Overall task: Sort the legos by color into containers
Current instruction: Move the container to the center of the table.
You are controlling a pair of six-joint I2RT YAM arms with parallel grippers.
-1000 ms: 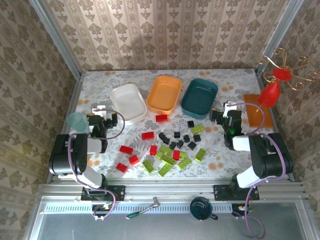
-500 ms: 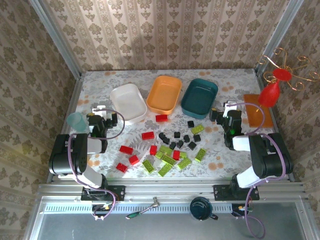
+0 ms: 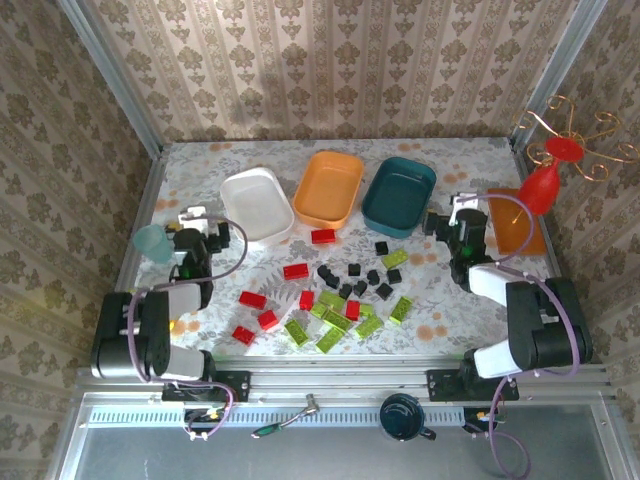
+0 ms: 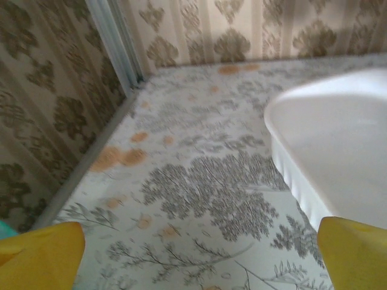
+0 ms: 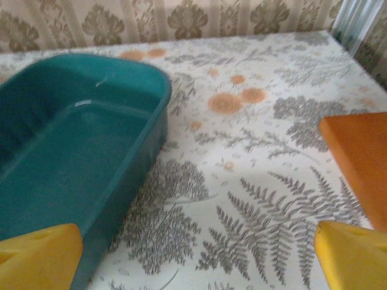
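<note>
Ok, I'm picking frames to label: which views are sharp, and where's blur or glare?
Top external: evenly lit, legos crisp, soft shadows. Left wrist: white tub washed out, soft-edged. Right wrist: teal tub slightly soft, small glint inside; yellow fingertips blurred at the bottom corners.

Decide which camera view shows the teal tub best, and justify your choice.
Top external: the whole teal tub is visible, empty, to the right of the orange tub. The right wrist view is closer, but crops part of it.

I'm looking over the tubs (image 3: 258, 205) and the bricks (image 3: 252, 298) — no lettering, labels or numbers are coming through legibly anywhere.
</note>
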